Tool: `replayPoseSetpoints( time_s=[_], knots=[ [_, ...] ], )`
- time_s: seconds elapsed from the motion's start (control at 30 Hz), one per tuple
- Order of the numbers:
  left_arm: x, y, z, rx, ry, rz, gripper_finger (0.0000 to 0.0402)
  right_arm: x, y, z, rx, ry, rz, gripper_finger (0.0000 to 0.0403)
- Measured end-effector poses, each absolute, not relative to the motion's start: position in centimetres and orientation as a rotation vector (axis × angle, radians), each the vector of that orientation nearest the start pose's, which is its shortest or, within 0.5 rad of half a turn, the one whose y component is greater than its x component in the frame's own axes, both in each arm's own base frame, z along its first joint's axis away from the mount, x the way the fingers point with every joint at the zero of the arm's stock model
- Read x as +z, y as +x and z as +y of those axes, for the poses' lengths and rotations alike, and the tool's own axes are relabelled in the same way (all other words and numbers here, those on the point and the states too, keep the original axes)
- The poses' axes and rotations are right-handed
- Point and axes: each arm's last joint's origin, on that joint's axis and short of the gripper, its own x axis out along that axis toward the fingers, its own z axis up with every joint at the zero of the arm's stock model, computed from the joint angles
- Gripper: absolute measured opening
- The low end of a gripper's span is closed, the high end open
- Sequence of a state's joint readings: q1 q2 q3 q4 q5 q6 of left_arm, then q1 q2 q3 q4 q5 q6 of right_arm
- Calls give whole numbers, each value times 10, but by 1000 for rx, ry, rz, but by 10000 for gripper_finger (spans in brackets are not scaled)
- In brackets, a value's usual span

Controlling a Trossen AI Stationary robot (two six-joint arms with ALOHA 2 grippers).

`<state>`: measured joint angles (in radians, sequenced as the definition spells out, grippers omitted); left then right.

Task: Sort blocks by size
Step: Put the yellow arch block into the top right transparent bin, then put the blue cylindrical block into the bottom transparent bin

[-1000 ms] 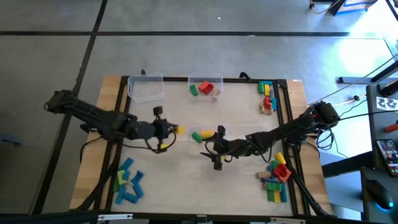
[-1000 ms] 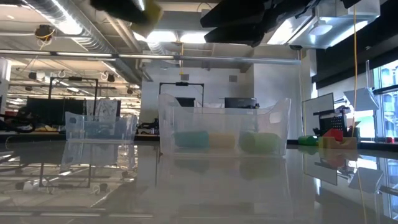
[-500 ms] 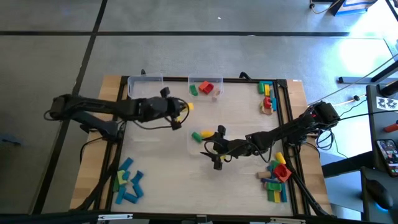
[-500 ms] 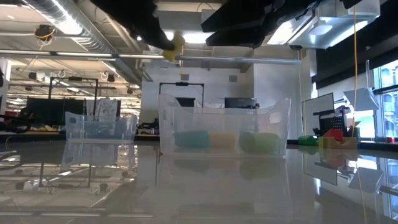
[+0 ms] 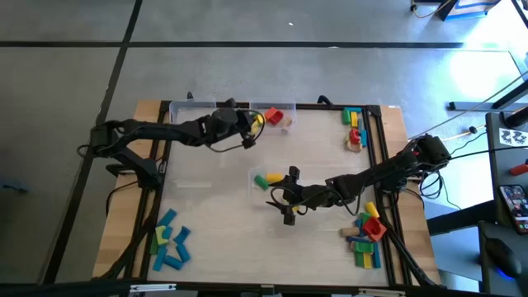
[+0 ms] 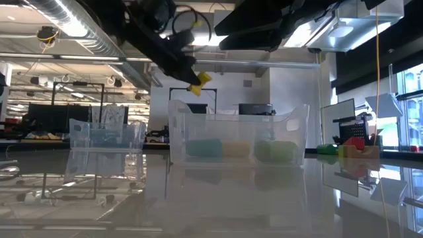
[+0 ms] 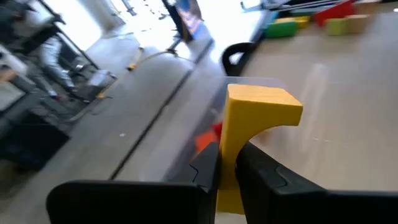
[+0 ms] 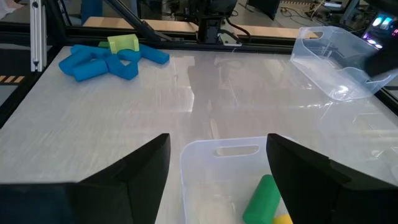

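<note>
Yellow block point(image 7: 258, 134) — notched, upright (pinched low) — aloft; blue blocks point(image 5: 171, 244) lie heaped.

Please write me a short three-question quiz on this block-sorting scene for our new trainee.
1. True or false: the left gripper is shut on a yellow block.
2. Which tub does the right gripper hang over? A) the empty tub B) the middle tub C) the tub with the red block
3. Fill in: the right gripper's jaws stand ____.

Key: 1 true; 2 B; 3 open.
</note>
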<state>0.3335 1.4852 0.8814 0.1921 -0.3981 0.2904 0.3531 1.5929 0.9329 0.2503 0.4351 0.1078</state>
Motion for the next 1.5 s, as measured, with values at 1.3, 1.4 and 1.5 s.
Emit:
replayPoseSetpoints(
  time_s=[1.3,1.4,1.5],
  knots=[
    [229,313,173,605,211,536,172,225,325,107,-105,-60,394,264],
    [243,308,159,573,216,548,172,225,325,107,-105,-61,394,264],
    [257,300,142,533,226,570,172,225,325,107,-104,-60,395,264]
  ],
)
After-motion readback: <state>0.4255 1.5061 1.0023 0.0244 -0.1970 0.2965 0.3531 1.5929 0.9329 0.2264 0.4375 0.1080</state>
